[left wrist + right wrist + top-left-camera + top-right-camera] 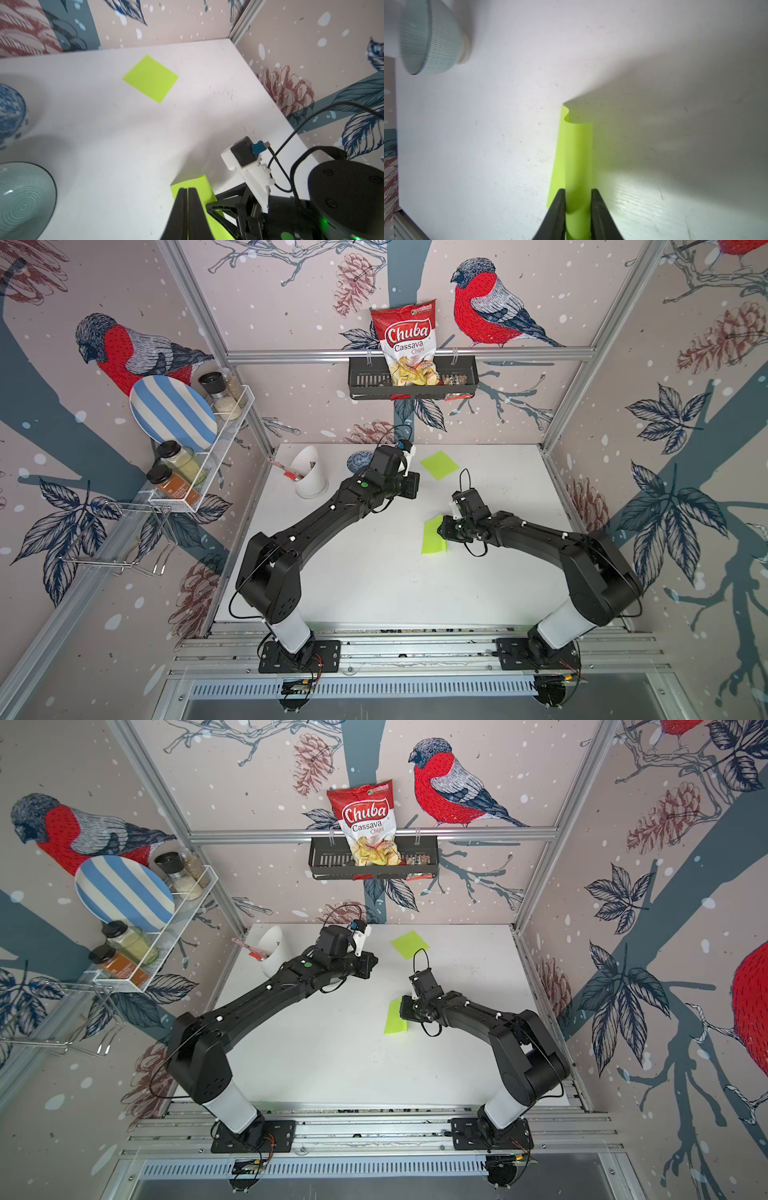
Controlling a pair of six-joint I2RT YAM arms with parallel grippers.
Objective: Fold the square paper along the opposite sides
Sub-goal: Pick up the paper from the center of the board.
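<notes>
A: Where is the lime-green square paper (pixel 432 541)?
B: In the middle of the white desk (pixel 374 580), half folded, its edges not meeting. The right claw (pixel 577 190) straddles its flap, and I cannot tell if it grips. The left claw (pixel 187 188) is pressed together. Open desk lies in front.

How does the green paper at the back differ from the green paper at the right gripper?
The far paper lies flat and open; the near paper is curled over on itself. The far paper shows a full square; the near paper shows a narrow strip. Nothing touches the far paper; the right gripper has its fingers on both sides of the near paper's curl. Both are bright green and lie on the white table.
</notes>
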